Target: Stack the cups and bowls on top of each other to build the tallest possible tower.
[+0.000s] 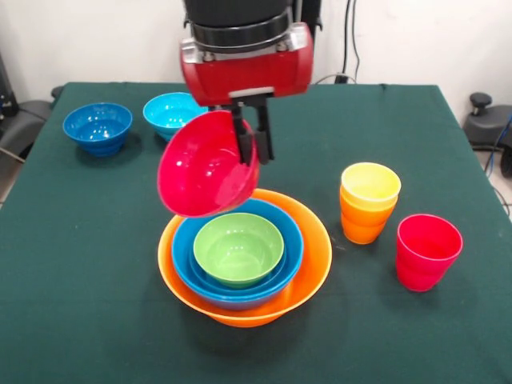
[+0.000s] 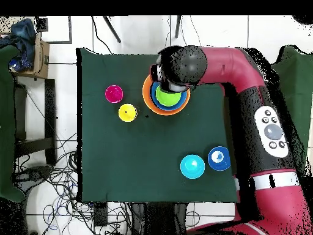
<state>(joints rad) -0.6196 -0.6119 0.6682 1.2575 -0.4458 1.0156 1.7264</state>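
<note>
My gripper (image 1: 252, 146) is shut on the rim of a red bowl (image 1: 206, 166), held tilted on its side just above the tower (image 1: 244, 254). The tower is a large orange bowl (image 1: 308, 272) with blue bowls (image 1: 290, 240) and a green bowl (image 1: 238, 248) nested inside. A yellow cup (image 1: 370, 186) sits nested in an orange cup (image 1: 362, 224) to the right, and a red cup (image 1: 426, 250) stands beside them. In the overhead view the arm (image 2: 183, 64) covers the gripper and part of the tower (image 2: 165, 98); the red cup (image 2: 114, 93) and yellow cup (image 2: 127, 113) show left.
A dark-blue bowl (image 1: 98, 127) and a light-blue bowl (image 1: 172, 113) stand at the far left of the green table (image 1: 96, 304) in the front view; overhead they are the dark-blue bowl (image 2: 219, 158) and light-blue bowl (image 2: 192, 166). Cables and chairs lie round the table.
</note>
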